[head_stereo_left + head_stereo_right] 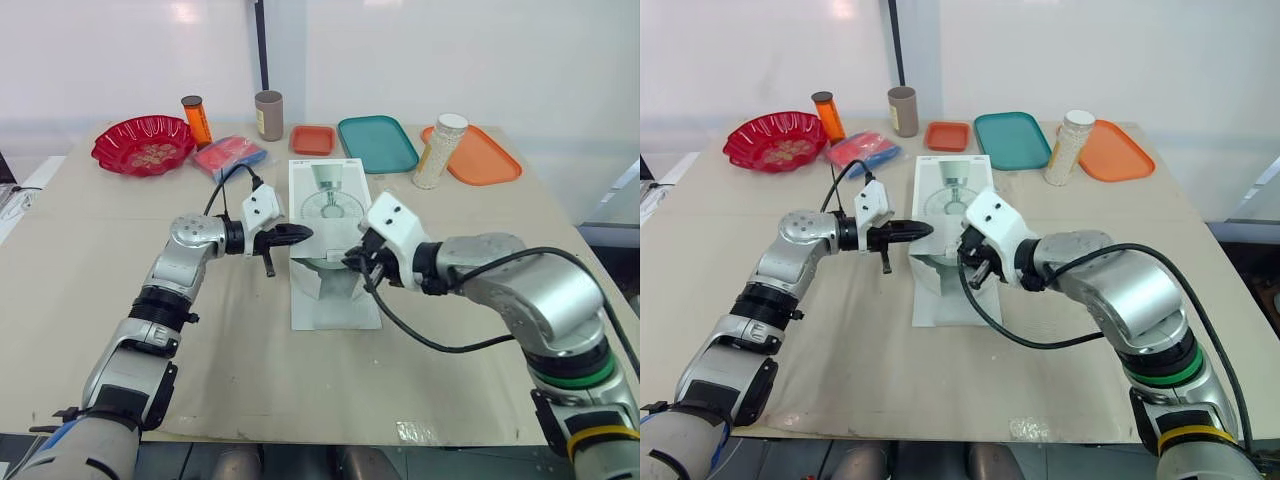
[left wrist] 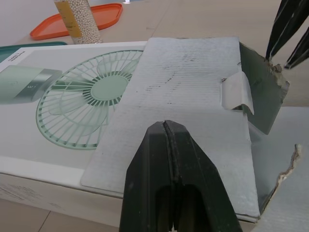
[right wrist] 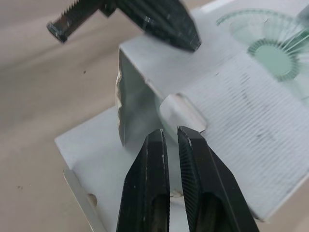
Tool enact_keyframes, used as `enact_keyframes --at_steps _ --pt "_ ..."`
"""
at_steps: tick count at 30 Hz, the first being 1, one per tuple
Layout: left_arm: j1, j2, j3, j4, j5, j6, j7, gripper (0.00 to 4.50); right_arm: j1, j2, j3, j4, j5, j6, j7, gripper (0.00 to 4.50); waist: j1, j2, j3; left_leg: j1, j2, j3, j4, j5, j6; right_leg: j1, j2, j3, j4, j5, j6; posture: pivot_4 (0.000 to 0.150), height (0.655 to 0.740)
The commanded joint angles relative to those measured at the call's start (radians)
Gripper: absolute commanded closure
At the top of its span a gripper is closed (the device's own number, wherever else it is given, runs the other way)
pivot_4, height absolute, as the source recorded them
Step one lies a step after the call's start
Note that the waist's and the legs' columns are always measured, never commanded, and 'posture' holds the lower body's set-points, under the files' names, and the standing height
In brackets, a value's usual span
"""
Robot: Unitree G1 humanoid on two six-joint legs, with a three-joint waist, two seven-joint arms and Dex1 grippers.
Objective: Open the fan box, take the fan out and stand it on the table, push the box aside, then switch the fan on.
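Left eye view shows the fan box (image 1: 330,205) lying flat in the middle of the frame, its near end already open. The left gripper (image 1: 300,235) has its fingers pressed together and rests on the folded-back flap (image 2: 193,111), clamping nothing I can see. The right gripper (image 1: 356,262) is at the open end, fingers a little apart and empty, pointing at a small tab (image 3: 182,113). I judge the opening step nearly done; next, the right gripper must reach inside for the fan while the left steadies the box. Around is a beige table (image 1: 430,360), a red bowl (image 1: 143,145) at upper left, a teal tray (image 1: 377,143) at upper centre, and a white wall (image 1: 450,50) behind.
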Motion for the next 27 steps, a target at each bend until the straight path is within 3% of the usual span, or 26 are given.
enact_keyframes --at_steps 1,12,19,27 --pt "0.006 0.003 0.002 0.005 0.012 0.007 0.007 4.50 -0.024 -0.039 0.051 0.013 -0.047 -0.019 0.002 4.08 0.000 0.000 0.000 0.000 0.000 0.000 0.000 0.000 0.000 0.000 0.000 0.000 0.000 0.000 0.000 0.150 0.7400" --pt "0.018 0.001 -0.003 0.006 0.013 0.003 0.013 4.50 0.021 -0.174 0.079 -0.075 -0.073 0.000 0.039 4.08 0.000 0.000 0.000 0.000 0.000 0.000 0.000 0.000 0.000 0.000 0.000 0.000 0.000 0.000 0.000 0.150 0.7400" --pt "0.016 -0.009 -0.006 0.006 0.011 0.006 0.009 4.50 0.145 -0.308 0.047 -0.052 -0.115 -0.089 0.090 4.08 0.001 0.000 0.000 0.000 0.000 0.000 0.000 0.000 0.000 0.000 0.000 0.000 -0.001 0.000 0.000 0.150 0.7400" --pt "0.016 -0.008 -0.004 0.002 0.010 0.009 0.008 4.50 0.097 -0.194 0.051 0.132 -0.239 -0.147 -0.013 4.08 -0.001 0.000 0.000 0.000 0.000 0.000 -0.001 0.000 0.001 0.000 0.000 0.000 0.000 0.000 0.000 0.150 0.7400"
